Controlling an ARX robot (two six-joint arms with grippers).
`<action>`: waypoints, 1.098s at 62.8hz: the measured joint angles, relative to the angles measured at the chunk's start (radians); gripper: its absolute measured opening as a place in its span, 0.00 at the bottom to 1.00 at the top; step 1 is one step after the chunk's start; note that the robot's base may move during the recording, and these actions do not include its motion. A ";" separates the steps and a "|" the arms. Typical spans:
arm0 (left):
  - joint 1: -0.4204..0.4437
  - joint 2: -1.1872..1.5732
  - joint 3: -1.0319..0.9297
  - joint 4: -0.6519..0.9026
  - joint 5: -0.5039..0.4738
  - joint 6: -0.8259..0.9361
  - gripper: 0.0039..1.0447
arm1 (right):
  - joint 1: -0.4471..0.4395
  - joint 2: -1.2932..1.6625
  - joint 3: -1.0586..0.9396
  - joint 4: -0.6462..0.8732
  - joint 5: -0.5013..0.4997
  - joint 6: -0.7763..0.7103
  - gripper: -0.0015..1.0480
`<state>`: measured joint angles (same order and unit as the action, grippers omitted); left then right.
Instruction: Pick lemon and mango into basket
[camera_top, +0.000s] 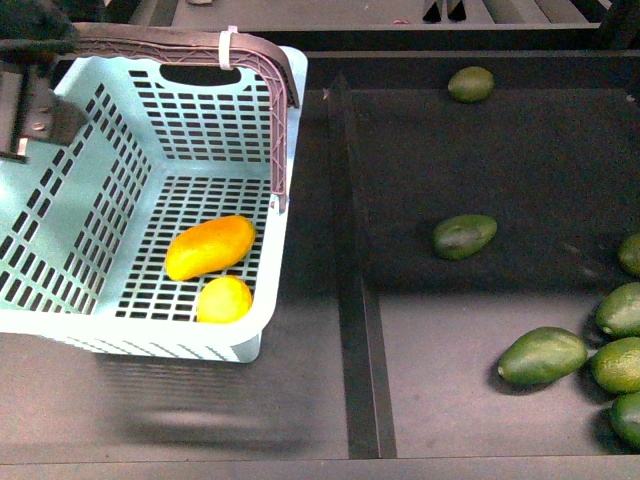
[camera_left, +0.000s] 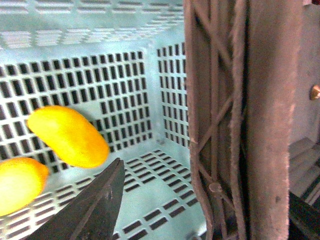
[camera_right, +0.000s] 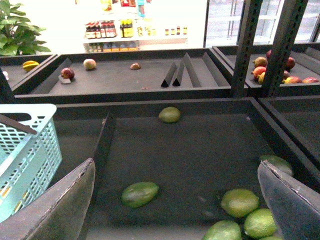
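Front view showed the light blue-green slotted plastic basket (camera_top: 120, 200) sitting at the left on the dark desk (camera_top: 320, 400), its brown handle (camera_top: 270, 90) raised over the rim with a white zip tie (camera_top: 230, 48) on it. Inside, on the grid floor, lay the elongated orange-yellow mango (camera_top: 209, 247) and, just beside it toward the near wall, the smaller rounded yellow lemon (camera_top: 224, 299); the two looked touching or almost so. A dark part of the left arm (camera_top: 30, 90) sat at the basket's far-left rim. To the right, past a raised black divider (camera_top: 355, 300), green avocados were scattered: one far back (camera_top: 470, 84), one mid-tray (camera_top: 464, 236), a cluster by the right edge (camera_top: 543, 356).

Left wrist view looked into the basket (camera_left: 125, 100): mango (camera_left: 67, 136) and lemon (camera_left: 20, 185) on the floor, the brown handle (camera_left: 240, 120) up close, filling the right side. One dark finger (camera_left: 95, 210) was seen; the left jaws looked open around the handle, though the second finger was mostly hidden behind it.

Right wrist view: right gripper (camera_right: 175, 200) held its jaws wide, empty, above the avocado tray, with green avocados (camera_right: 140, 194) below and the basket corner (camera_right: 27, 155) off to one side. Shelves with other fruit (camera_right: 90, 63) stood behind.
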<state>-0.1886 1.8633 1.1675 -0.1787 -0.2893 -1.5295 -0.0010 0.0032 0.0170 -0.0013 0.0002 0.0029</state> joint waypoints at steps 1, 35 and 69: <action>0.003 -0.025 -0.016 -0.014 -0.014 0.000 0.82 | 0.000 0.000 0.000 0.000 0.000 0.000 0.92; 0.095 -0.422 -0.750 1.228 0.190 1.383 0.33 | 0.000 0.000 0.000 0.000 0.000 0.000 0.92; 0.185 -0.817 -1.091 1.137 0.290 1.515 0.03 | 0.000 0.000 0.000 0.000 0.000 0.000 0.92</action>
<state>-0.0032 1.0466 0.0769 0.9585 0.0002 -0.0147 -0.0010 0.0036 0.0170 -0.0013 0.0006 0.0029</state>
